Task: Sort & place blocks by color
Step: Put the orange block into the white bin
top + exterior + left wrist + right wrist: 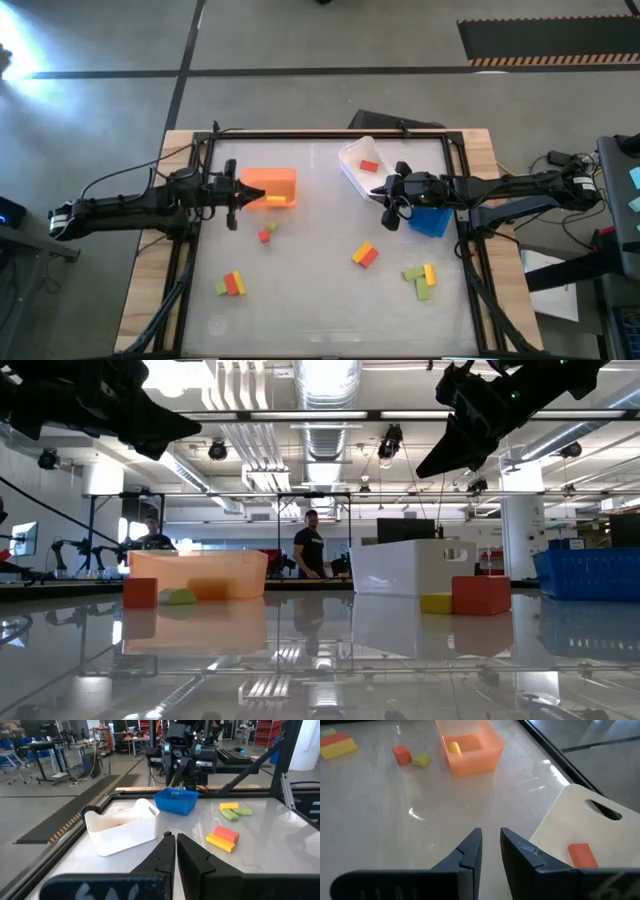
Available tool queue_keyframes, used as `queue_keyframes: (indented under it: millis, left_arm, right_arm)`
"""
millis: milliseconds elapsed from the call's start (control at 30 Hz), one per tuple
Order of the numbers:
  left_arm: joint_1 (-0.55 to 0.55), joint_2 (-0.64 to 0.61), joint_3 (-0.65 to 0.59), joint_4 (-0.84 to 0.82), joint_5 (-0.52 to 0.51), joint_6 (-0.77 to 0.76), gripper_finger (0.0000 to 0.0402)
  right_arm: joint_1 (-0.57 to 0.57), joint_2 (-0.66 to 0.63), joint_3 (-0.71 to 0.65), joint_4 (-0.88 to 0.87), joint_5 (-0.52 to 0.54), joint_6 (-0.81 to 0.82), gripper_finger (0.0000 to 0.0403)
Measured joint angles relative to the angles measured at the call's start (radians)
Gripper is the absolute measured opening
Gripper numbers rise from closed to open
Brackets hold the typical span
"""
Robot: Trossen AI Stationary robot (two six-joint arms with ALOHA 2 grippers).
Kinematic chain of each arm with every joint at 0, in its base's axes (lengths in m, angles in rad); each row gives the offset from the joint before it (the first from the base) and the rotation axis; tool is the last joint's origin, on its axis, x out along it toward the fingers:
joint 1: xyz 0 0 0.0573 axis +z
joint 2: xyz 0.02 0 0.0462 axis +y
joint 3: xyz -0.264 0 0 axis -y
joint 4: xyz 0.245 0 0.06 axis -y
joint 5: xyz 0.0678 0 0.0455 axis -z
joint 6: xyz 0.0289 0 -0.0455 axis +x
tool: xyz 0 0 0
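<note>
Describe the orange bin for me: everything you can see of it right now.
The orange bin is a translucent orange plastic tub, rectangular with rounded corners, upright and open-topped on the table's left half. One yellow block lies inside. A red block and a green block sit apart from it. The left gripper, shut and empty, hovers above the bin.

floor (300, 40): grey concrete, dark seams | hazard-striped mat (545, 40) | ceiling ducts (325, 385), strip lights

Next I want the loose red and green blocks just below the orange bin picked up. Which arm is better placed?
Left, probably. The left end effector hangs over the orange bin, empty, with the red block and green block just below. The right end effector sits across the table, between the white bin and blue bin.
</note>
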Motion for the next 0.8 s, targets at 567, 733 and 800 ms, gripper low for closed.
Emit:
queue_keyframes:
  millis: [567,733,800]
  left_arm:
    - [0.000,-0.033,-0.053,0.001,0.000,-0.019,0.0000]
    - [0.000,-0.061,-0.055,0.006,0.000,-0.018,0.0000]
    - [0.000,-0.080,-0.055,0.013,0.000,-0.018,0.0000]
  right_arm:
    - [0.000,0.000,-0.012,0.007,0.000,0.014,0.0059]
    - [0.000,-0.001,0.003,0.013,0.000,0.013,0.0059]
    - [0.000,-0.002,0.013,0.012,0.000,0.010,0.0059]
